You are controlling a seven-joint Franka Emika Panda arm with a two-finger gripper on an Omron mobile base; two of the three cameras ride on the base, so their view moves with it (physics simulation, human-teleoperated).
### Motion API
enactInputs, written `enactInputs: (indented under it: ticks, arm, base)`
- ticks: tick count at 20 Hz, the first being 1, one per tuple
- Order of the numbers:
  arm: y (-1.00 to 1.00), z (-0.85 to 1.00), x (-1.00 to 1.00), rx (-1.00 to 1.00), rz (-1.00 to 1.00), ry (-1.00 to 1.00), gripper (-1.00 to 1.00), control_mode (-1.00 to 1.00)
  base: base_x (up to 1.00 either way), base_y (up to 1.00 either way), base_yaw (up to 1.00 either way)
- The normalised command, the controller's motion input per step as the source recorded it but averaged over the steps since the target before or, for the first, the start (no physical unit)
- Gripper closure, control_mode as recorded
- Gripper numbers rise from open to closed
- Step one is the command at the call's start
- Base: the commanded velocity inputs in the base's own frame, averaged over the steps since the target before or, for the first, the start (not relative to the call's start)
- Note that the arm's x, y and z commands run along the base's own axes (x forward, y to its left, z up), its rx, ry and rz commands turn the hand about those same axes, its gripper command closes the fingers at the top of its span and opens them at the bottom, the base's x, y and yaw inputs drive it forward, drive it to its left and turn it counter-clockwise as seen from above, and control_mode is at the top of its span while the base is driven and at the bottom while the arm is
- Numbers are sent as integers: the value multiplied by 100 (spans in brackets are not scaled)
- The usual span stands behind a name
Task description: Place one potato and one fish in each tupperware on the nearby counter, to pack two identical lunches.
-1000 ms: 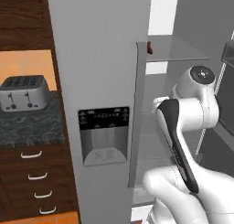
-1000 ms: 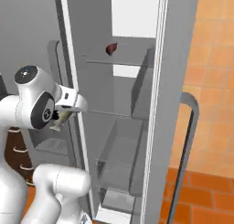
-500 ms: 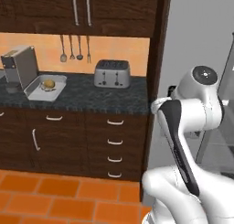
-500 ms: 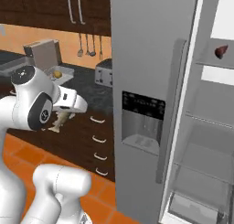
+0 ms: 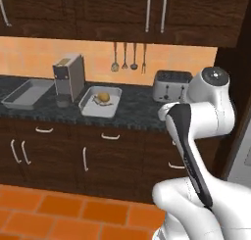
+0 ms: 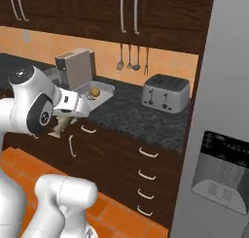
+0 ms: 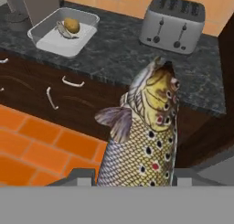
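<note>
We are carrying a fish (image 7: 141, 136) in the gripper (image 6: 61, 123), jaws closed on its body; in the hand view it is rising head-first from between the fingertips, and in the right base view it is hanging just below the hand, out in front of the counter (image 5: 137, 111), not yet over it.

As we are judging it, one lunch is packed. The tray (image 5: 88, 107) just right of the coffee machine (image 5: 68, 77) is holding a potato (image 5: 103, 96) with a second fish (image 7: 64, 32) lying against it. The other tray (image 5: 14, 101), left of the coffee machine, is looking bare as far as we can tell from this angle. So this fish is probably heading there, and that tray is still needing a potato too.

The counter is dark speckled stone above dark wood drawers with pale handles. The toaster (image 5: 170, 85) is standing well right of the coffee machine, utensils (image 5: 128, 55) are hanging on the orange wall between them, and the floor is orange tile. A grey fridge (image 6: 219, 149) is standing right of the toaster.
</note>
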Motion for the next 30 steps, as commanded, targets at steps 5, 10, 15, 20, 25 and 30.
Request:
enactInputs:
  ticks: [5,10,15,20,25,30]
  arm:
    - [0,0,0,0,0,0,100,100]
    - [0,0,0,0,0,0,100,100]
    - [0,0,0,0,0,0,100,100]
    - [0,0,0,0,0,0,100,100]
    - [0,0,0,0,0,0,100,100]
    - [0,0,0,0,0,0,100,100]
  base:
    - [100,100,-25]
    - [95,100,-14]
    - [75,100,-9]
    - [61,100,-7]
    - [69,100,-8]
    - [69,100,-16]
